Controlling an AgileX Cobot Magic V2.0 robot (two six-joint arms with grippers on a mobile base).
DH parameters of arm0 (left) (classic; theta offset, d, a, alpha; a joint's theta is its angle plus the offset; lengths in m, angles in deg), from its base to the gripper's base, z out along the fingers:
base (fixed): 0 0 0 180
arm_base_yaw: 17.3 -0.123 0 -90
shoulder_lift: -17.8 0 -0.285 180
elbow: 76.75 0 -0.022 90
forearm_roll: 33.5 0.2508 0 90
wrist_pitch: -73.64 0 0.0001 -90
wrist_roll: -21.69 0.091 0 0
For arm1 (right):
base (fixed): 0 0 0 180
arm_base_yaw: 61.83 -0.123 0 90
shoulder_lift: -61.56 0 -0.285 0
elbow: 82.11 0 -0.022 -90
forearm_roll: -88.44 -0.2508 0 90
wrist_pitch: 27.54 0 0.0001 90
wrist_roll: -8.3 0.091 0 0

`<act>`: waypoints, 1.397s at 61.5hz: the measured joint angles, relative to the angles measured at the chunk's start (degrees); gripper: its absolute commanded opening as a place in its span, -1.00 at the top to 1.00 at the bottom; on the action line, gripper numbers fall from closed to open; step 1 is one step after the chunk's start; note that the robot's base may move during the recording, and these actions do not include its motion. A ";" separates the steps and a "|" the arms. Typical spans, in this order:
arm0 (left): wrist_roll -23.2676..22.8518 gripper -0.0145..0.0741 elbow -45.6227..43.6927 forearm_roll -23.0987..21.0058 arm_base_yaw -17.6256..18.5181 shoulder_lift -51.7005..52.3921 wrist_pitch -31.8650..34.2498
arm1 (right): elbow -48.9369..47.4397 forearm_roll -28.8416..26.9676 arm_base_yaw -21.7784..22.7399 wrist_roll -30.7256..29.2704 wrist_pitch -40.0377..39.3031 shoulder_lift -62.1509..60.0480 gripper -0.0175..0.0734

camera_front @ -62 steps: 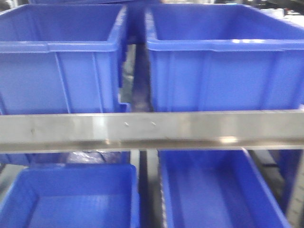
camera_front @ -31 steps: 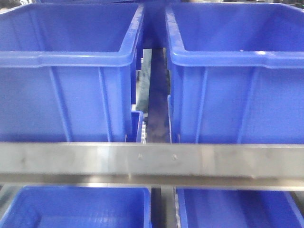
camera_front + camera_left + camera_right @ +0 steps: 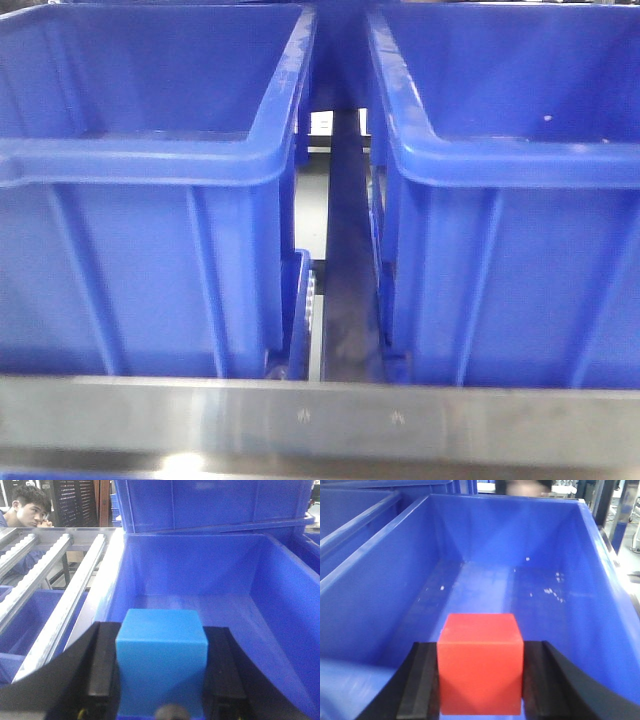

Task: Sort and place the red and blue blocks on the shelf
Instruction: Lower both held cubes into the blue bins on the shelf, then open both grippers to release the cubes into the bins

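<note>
In the left wrist view my left gripper (image 3: 161, 667) is shut on the blue block (image 3: 161, 660), a light blue cube held between black fingers (image 3: 102, 665) above the open mouth of a large blue bin (image 3: 280, 605). In the right wrist view my right gripper (image 3: 480, 667) is shut on the red block (image 3: 480, 662), held over the inside of another blue bin (image 3: 385, 585). The shelf shows as a steel rail (image 3: 320, 425) across the front view and as roller tracks (image 3: 65, 605) in the left wrist view. Neither gripper shows in the front view.
Two large blue bins (image 3: 150, 160) (image 3: 510, 160) stand side by side on the shelf with a narrow gap (image 3: 345, 250) between them. Another blue bin (image 3: 215, 502) sits one tier above the left one. A person (image 3: 27, 510) leans beyond the rollers at far left.
The front view has moved closer and up: the steel rail has dropped towards the bottom edge, the lower bins have left the view, and the two upper bins fill the frame.
</note>
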 measured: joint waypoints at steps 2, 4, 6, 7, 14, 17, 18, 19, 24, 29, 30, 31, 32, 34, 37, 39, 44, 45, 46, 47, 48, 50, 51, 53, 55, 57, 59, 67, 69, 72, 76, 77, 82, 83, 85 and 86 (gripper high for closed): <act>0.00 0.39 0.00 0.00 0.00 0.00 0.00 | 0.00 0.00 0.00 0.00 0.00 0.00 0.50; 0.00 0.39 0.00 0.00 0.00 0.00 0.00 | 0.00 0.00 0.00 0.00 0.00 0.00 0.50; 0.00 0.39 0.00 0.00 0.00 0.00 0.00 | 0.00 0.00 0.00 0.00 0.00 0.00 0.50; 0.00 0.39 0.00 0.00 0.00 0.00 0.00 | 0.00 0.00 0.00 0.00 0.00 0.00 0.50; 0.00 0.39 0.00 0.00 0.00 0.00 0.00 | 0.00 0.00 0.00 0.00 0.00 0.00 0.50; 0.00 0.39 0.00 0.00 0.00 0.00 0.00 | 0.00 0.00 0.00 0.00 0.00 0.00 0.50; 0.00 0.39 0.00 0.00 0.00 0.00 0.00 | 0.00 0.00 0.00 0.00 0.00 0.00 0.50; 0.00 0.39 0.00 0.00 0.00 0.00 0.00 | 0.00 0.00 0.00 0.00 0.00 0.00 0.50; 0.00 0.39 0.00 0.00 0.00 0.00 0.00 | 0.00 0.00 0.00 0.00 0.00 0.00 0.50; 0.00 0.39 0.00 0.00 0.00 0.00 0.00 | 0.00 0.00 0.00 0.00 0.00 0.00 0.50; 0.00 0.39 0.00 0.00 0.00 0.00 0.00 | 0.00 0.00 0.00 0.00 0.00 0.00 0.50; 0.00 0.39 0.00 0.00 0.00 0.00 0.00 | 0.00 0.00 0.00 0.00 0.00 0.00 0.50; 0.00 0.39 0.00 0.00 0.00 0.00 0.00 | 0.00 0.00 0.00 0.00 0.00 0.00 0.50; 0.00 0.39 0.00 0.00 0.00 0.00 0.00 | 0.00 0.00 0.00 0.00 0.00 0.00 0.50; 0.00 0.39 0.00 0.00 0.00 0.00 0.00 | 0.00 0.00 0.00 0.00 0.00 0.00 0.50; 0.00 0.39 0.00 0.00 0.00 0.00 0.00 | 0.00 0.00 0.00 0.00 0.00 0.00 0.50; 0.00 0.39 0.00 0.00 0.00 0.00 0.00 | 0.00 0.00 0.00 0.00 0.00 0.00 0.50; 0.00 0.39 0.00 0.00 0.00 0.00 0.00 | 0.00 0.00 0.00 0.00 0.00 0.00 0.50; 0.00 0.39 0.00 0.00 0.00 0.00 0.00 | 0.00 0.00 0.00 0.00 0.00 0.00 0.50; 0.00 0.39 0.00 0.00 0.00 0.00 0.00 | 0.00 0.00 0.00 0.00 0.00 0.00 0.50; 0.00 0.39 0.00 0.00 0.00 0.00 0.00 | 0.00 0.00 0.00 0.00 0.00 0.00 0.50; 0.00 0.39 0.00 0.00 0.00 0.00 0.00 | 0.00 0.00 0.00 0.00 0.00 0.00 0.50; 0.00 0.39 0.00 0.00 0.00 0.00 0.00 | 0.00 0.00 0.00 0.00 0.00 0.00 0.50; 0.00 0.39 0.00 0.00 0.00 0.00 0.00 | 0.00 0.04 0.00 0.00 0.00 0.00 0.50; 0.00 0.39 0.00 0.00 0.00 0.00 0.00 | 0.00 0.14 0.00 0.00 0.00 0.00 0.50; 0.00 0.39 0.00 0.00 0.00 0.00 0.00 | 0.00 0.14 0.00 0.00 0.00 0.00 0.50; 0.00 0.39 0.00 0.00 0.00 0.00 0.00 | 0.00 0.14 0.00 0.00 -0.11 0.00 0.50; 0.00 0.39 0.00 0.00 0.00 0.00 0.00 | 0.00 0.14 0.00 0.00 -0.20 0.00 0.50; 0.00 0.39 0.00 0.00 0.00 0.00 0.00 | 0.00 0.14 0.00 0.00 -0.20 0.00 0.50; 0.00 0.39 0.00 0.00 0.00 0.00 0.00 | 0.00 0.14 0.00 0.00 -0.23 0.00 0.50; 0.00 0.39 0.00 0.00 0.00 0.00 0.00 | 0.00 0.14 0.00 0.00 -0.88 0.00 0.50; 0.00 0.39 0.00 0.00 0.00 0.00 0.00 | 0.00 0.14 0.00 0.00 -1.00 0.00 0.50; 0.00 0.39 0.00 0.00 0.00 0.00 0.00 | 0.00 0.14 0.00 -0.10 -2.13 0.00 0.50; 0.00 0.39 0.00 0.00 0.00 0.00 0.00 | 0.00 0.14 0.00 -0.10 -2.29 0.00 0.50; 0.00 0.39 0.00 0.00 0.00 0.00 0.10 | 0.00 0.14 0.00 -0.10 -2.52 0.00 0.50; 0.00 0.39 0.00 0.00 0.00 0.00 0.04 | 0.00 0.14 0.00 -0.10 -2.51 0.00 0.50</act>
